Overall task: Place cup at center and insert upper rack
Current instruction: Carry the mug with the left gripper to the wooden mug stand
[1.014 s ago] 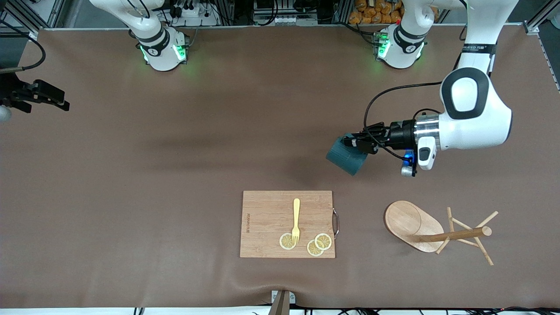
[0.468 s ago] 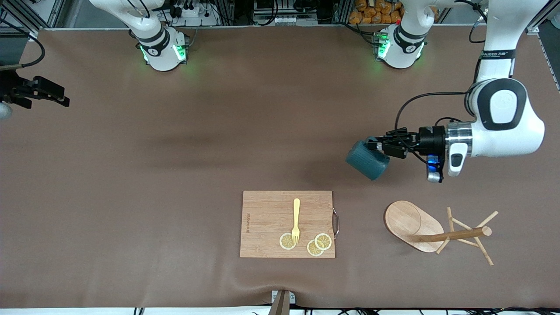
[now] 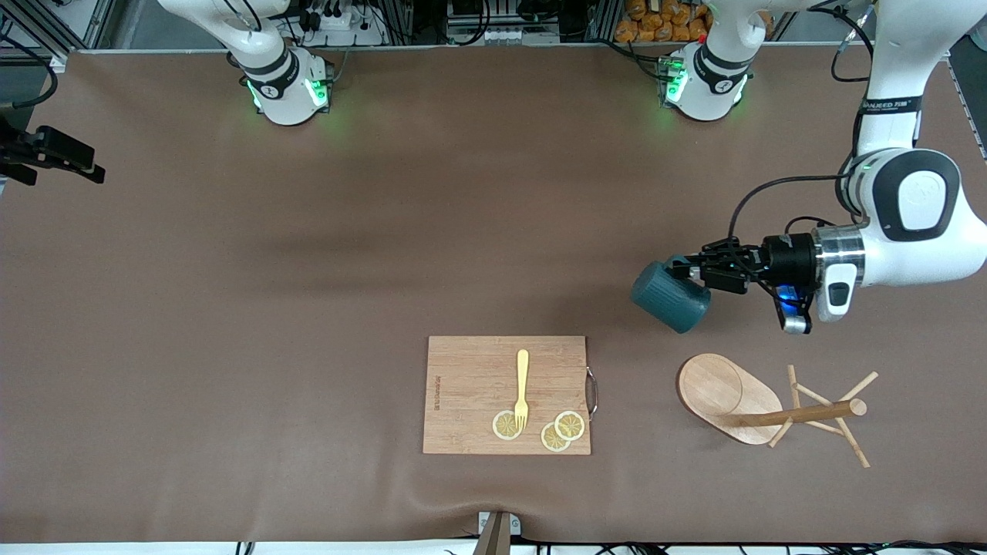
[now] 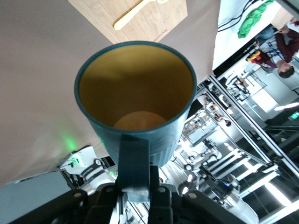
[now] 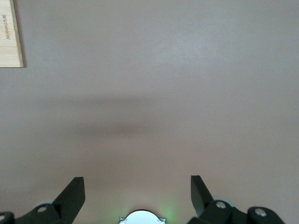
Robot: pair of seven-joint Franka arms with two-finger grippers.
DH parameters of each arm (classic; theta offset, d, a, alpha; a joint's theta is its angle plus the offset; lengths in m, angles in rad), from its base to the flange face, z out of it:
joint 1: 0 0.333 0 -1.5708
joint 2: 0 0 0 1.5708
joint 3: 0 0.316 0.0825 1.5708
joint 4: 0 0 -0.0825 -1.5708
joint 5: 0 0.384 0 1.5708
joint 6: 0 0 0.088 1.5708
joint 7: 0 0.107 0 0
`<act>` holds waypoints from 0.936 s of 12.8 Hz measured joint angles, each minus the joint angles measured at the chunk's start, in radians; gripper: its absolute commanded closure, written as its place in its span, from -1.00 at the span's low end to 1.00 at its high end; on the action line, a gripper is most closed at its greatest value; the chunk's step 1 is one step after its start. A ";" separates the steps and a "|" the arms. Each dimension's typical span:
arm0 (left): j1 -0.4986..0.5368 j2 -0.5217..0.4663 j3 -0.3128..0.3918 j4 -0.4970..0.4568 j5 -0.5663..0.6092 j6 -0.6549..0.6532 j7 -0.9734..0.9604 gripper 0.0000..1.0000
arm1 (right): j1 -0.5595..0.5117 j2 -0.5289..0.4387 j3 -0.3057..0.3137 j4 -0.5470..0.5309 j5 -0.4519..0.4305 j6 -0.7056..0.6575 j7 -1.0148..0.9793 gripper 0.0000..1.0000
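Since the earlier frames the left pincer [image 3: 692, 272] has carried the cup [image 3: 670, 297] toward the left arm's end of the desk [image 3: 308, 270], and it now hangs in the air tilted on its side, over bare desk close to the upper rack [image 3: 771, 408]. The pincer is clamped on the cup's handle [image 4: 134, 165]. The rack stands upright near the cutting board [image 3: 505, 395]. The right pincer [image 5: 138, 193] waits, spread wide, over bare desk at the right arm's end.
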 measured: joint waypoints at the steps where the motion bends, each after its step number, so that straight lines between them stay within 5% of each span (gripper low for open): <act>1: 0.020 0.018 0.000 0.019 -0.012 -0.027 0.000 1.00 | -0.001 0.000 -0.001 0.000 0.000 0.000 0.000 -1.00; 12: 0.202 0.130 0.000 0.110 -0.129 -0.246 0.063 1.00 | -0.001 0.000 0.001 0.000 0.000 -0.001 0.000 -1.00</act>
